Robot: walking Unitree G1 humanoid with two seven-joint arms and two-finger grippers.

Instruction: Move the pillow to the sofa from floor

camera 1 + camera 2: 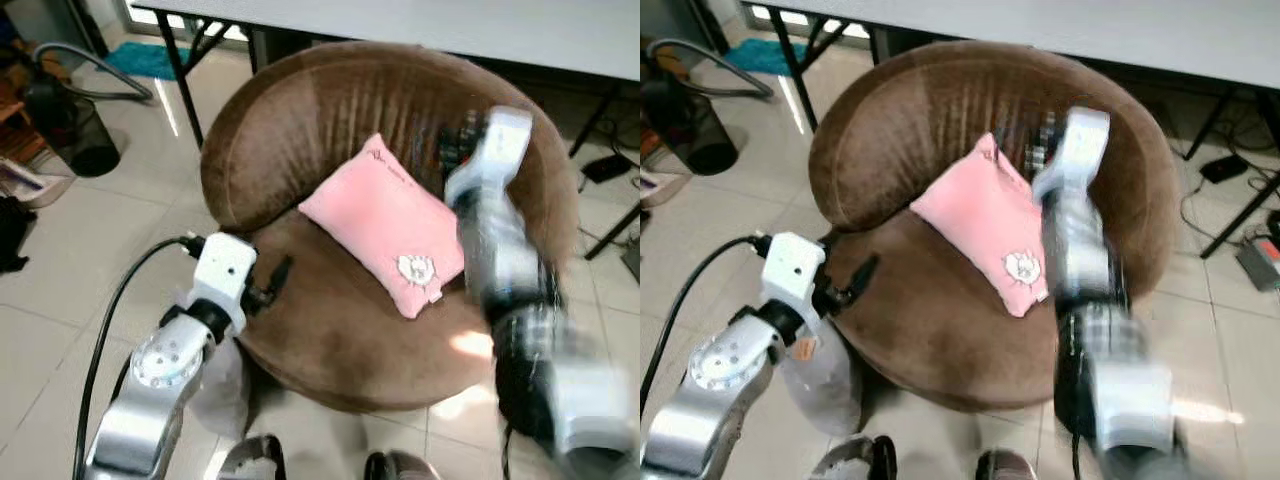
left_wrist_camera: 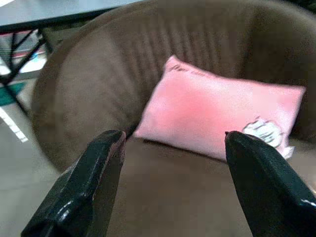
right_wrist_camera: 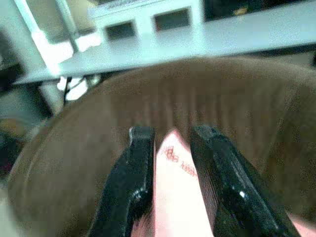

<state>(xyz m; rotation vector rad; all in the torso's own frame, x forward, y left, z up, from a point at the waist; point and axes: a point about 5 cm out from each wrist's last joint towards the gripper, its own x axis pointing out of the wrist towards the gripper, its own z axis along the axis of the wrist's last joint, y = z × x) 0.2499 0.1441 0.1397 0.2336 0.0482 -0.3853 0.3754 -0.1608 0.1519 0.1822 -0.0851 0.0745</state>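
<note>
Head views. You have the pink pillow [image 1: 385, 228] on the seat of the round brown sofa [image 1: 330, 340], leaning against its backrest, printed patch toward the front edge. Judged from this, the pillow is off the floor and the transfer is nearly done. Your right arm is raised over the sofa's right half, blurred; the right end effector [image 1: 1025, 135] sits at the pillow's top corner near the backrest. Your left end effector [image 1: 272, 285] is just at the sofa's left front edge, apart from the pillow, probably kept clear. A grey bench [image 1: 450, 25] stands behind the sofa; a dark bin [image 1: 75, 125] stands on the tiles well to the sofa's left.

Left wrist view. The two black fingers [image 2: 89, 192] are spread wide, holding nothing; the pillow lies beyond them on the sofa seat.

Right wrist view. The fingers [image 3: 136, 173] stand either side of the pillow's upper edge, close to the sofa's backrest. You cannot tell whether they still pinch the fabric or have let go.
</note>
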